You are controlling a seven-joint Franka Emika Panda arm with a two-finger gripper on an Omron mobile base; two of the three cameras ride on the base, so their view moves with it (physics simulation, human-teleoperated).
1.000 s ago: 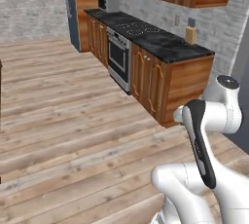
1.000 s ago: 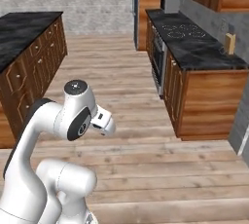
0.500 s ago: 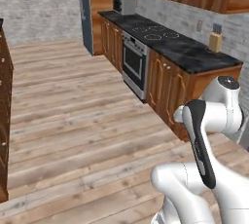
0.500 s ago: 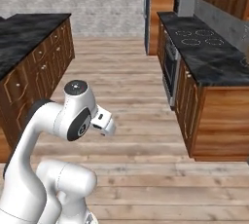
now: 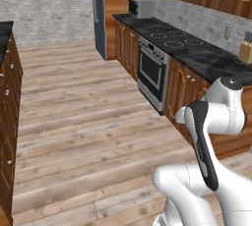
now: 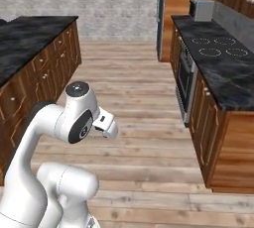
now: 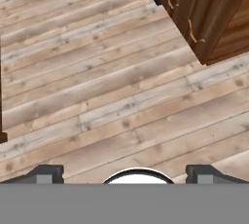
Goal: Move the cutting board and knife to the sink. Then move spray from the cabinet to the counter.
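Gripper (image 7: 124, 173) jaws stand wide apart with nothing between them, the tips at the lower edge of the hand view over bare plank floor (image 7: 97, 82). Counter (image 5: 197, 55), black with pale veins, runs along the right side of the left base view over brown cupboards (image 5: 184, 90), with a stovetop (image 5: 177, 38), oven (image 5: 150, 72) and microwave (image 5: 140, 7) toward upper centre. A second dark-topped cupboard run (image 6: 30, 41) fills the left of the right base view.
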